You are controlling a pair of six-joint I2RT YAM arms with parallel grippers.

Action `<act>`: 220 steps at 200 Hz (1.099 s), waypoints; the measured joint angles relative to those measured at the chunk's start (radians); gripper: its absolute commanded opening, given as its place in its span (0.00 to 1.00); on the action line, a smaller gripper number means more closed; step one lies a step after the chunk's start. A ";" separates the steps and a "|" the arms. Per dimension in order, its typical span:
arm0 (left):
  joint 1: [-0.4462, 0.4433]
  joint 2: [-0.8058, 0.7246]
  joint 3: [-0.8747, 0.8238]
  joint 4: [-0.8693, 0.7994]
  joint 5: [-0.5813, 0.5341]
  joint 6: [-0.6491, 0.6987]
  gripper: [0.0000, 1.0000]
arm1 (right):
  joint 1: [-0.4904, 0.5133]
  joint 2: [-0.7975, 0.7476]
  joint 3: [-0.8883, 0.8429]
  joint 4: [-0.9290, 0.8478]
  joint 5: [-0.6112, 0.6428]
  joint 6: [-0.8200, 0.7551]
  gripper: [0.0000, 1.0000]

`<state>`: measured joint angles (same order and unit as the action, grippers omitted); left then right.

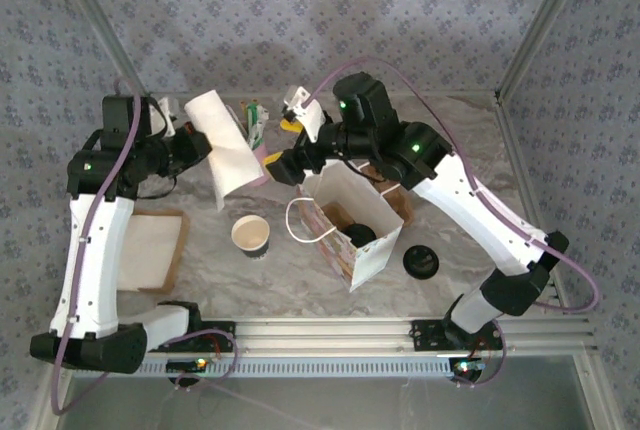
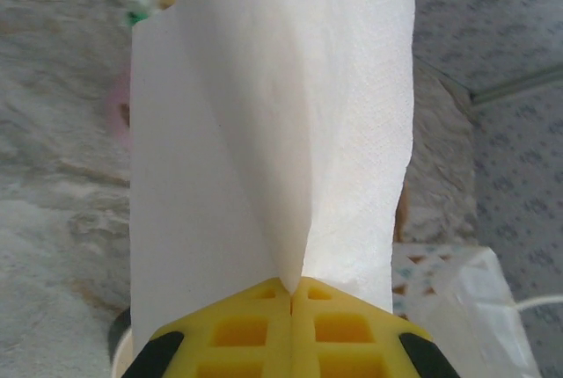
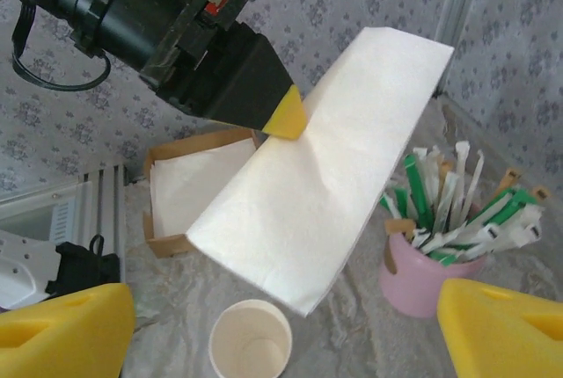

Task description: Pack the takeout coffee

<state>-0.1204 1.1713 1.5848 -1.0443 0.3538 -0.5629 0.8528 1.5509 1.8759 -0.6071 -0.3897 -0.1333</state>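
Left gripper point(image 3: 286, 119) is pinching the white folded paper napkin point(image 3: 325, 176). Its long axis slants right across the spread-open right gripper point(image 3: 281, 321), over by the table's far edge.

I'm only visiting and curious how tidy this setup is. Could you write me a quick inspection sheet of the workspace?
Surface: marbled table cover, wrinkled, no spills seen.
Job's things: white paper bag standing open with something dark inside; empty paper cup upright beside it; black lid lying on the cover; napkin held in the air.
Clutter: pink cup of wrapped sticks; cardboard tray of napkins.
Grippers: left hand shut on the napkin; right hand open, holding nothing.
Cables: purple cable along each arm, hanging in loose loops.
Surroundings: patterned fabric walls, metal frame.
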 measured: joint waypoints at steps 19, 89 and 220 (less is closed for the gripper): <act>-0.029 0.014 0.029 -0.005 0.032 0.013 0.00 | -0.023 0.000 0.000 0.028 -0.045 -0.037 0.87; -0.135 0.042 0.089 -0.031 0.100 0.051 0.00 | 0.016 0.037 0.063 0.040 -0.126 -0.213 0.79; -0.194 -0.020 0.106 -0.021 0.309 0.085 0.00 | 0.066 0.126 0.107 -0.079 -0.071 -0.375 0.82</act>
<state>-0.3145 1.1515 1.6909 -1.0649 0.6632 -0.4782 0.9188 1.6764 1.9827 -0.6861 -0.4603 -0.5087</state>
